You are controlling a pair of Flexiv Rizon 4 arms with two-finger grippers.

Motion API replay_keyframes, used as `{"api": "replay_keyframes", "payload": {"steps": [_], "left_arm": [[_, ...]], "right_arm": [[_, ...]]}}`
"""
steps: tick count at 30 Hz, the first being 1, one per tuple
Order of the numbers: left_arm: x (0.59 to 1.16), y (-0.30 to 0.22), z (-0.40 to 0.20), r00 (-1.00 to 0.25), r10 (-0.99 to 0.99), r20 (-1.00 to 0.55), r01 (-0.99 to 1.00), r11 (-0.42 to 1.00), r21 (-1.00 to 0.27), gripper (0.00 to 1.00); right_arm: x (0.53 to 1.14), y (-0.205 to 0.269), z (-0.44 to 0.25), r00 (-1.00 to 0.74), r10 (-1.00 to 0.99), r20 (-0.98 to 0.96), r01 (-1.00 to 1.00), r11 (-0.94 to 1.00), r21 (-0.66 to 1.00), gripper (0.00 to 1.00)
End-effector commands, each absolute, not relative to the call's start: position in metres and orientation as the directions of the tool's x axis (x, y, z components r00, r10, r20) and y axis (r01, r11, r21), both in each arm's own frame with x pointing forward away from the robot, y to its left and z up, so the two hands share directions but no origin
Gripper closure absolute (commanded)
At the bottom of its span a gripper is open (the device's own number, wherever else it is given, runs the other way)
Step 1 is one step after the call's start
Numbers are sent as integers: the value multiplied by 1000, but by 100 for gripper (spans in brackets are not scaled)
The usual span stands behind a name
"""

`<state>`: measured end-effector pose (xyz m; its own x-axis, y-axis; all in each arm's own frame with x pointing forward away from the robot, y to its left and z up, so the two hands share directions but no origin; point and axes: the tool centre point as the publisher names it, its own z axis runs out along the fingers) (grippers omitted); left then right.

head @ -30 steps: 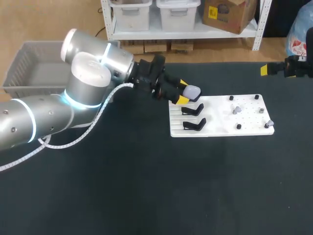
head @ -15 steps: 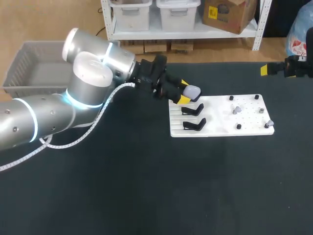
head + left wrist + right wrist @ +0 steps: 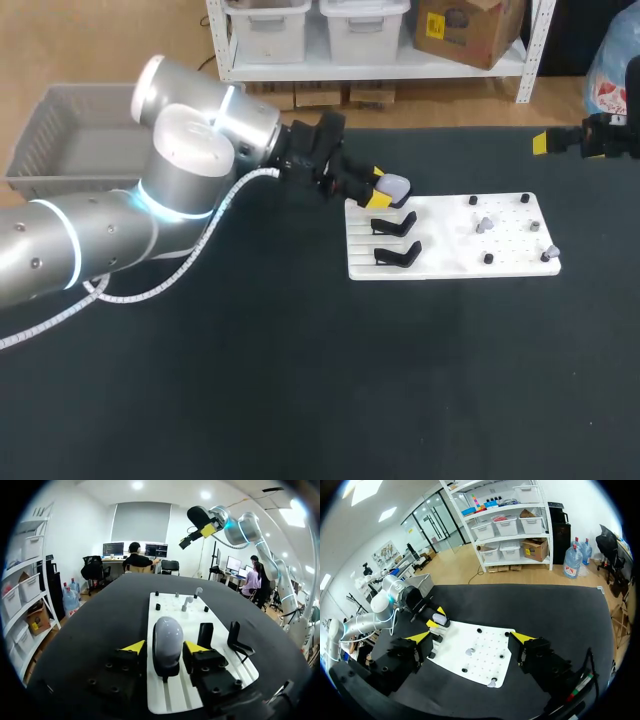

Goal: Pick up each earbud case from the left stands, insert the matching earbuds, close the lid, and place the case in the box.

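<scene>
Left gripper [image 3: 165, 649] narrowly apart around the upright earbud case [image 3: 167, 632]; right gripper [image 3: 470, 637] wide apart.

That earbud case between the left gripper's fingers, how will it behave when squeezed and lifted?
The earbud case looks smooth and rounded, so it may slip or twist in the left gripper. It seems small and hard-shelled, so probably light and stiff. Resting on a black angled stand on the white board, it could tip if nudged sideways.
</scene>
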<state>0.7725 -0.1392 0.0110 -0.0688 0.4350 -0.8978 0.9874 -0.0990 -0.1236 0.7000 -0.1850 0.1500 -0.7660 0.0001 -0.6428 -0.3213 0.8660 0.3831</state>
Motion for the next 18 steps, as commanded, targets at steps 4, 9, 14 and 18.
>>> {"api": "replay_keyframes", "payload": {"steps": [4,9,14,18], "left_arm": [[774,-140,11,-68,443,-894,987,-101,-126,65],[772,-140,16,-54,450,-891,988,-103,-111,94],[771,-137,22,-43,446,-894,990,-99,-97,100],[769,-132,33,-31,411,-911,993,-91,-75,100]], "right_arm": [[700,-185,150,-766,0,-643,-321,866,383,0],[700,-185,150,-766,0,-643,-321,866,383,0],[700,-185,150,-766,0,-643,-321,866,383,0],[700,-185,150,-766,0,-643,-321,866,383,0]]}}
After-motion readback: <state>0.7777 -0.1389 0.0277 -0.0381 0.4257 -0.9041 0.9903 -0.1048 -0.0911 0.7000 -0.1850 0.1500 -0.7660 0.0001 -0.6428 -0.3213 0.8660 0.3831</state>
